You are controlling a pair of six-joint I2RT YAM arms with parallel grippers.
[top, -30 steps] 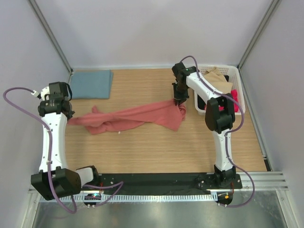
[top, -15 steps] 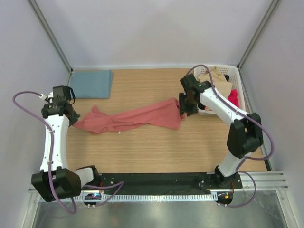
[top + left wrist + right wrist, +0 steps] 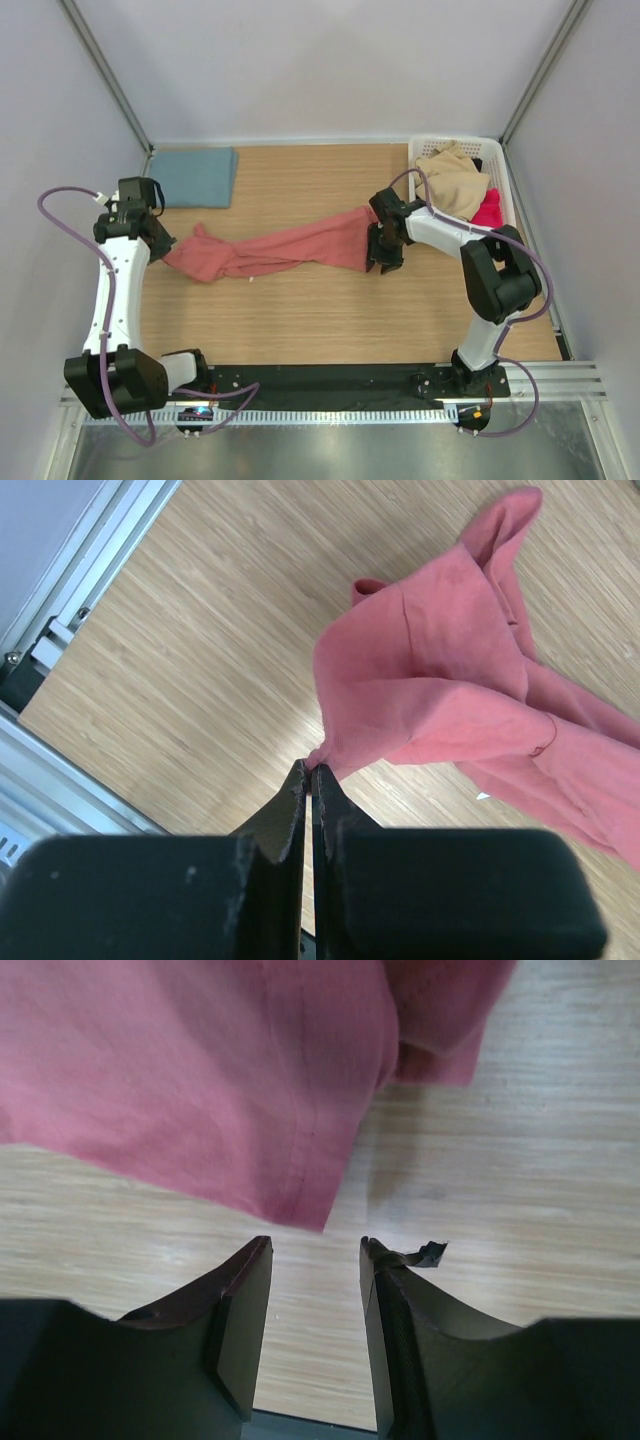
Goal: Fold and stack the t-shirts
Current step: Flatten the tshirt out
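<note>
The salmon-red t-shirt (image 3: 280, 250) lies stretched and bunched across the table's middle. It also shows in the left wrist view (image 3: 450, 700) and the right wrist view (image 3: 200, 1070). My left gripper (image 3: 165, 243) is shut on the shirt's left end, seen pinched at the fingertips (image 3: 314, 768). My right gripper (image 3: 383, 258) is open and empty, low over the table just beside the shirt's right end (image 3: 315, 1245). The teal-blue t-shirt (image 3: 192, 177) lies folded at the back left corner.
A white basket (image 3: 500, 165) at the back right holds a tan cloth (image 3: 455, 180) and a pink cloth (image 3: 488, 212). A small white scrap (image 3: 250, 279) lies on the wood in front of the red shirt. Grey walls enclose the table.
My right gripper has let go of the shirt's right end and moved nearer and lower; the arm has swung down. My left gripper has shifted slightly right, still holding the left end.
</note>
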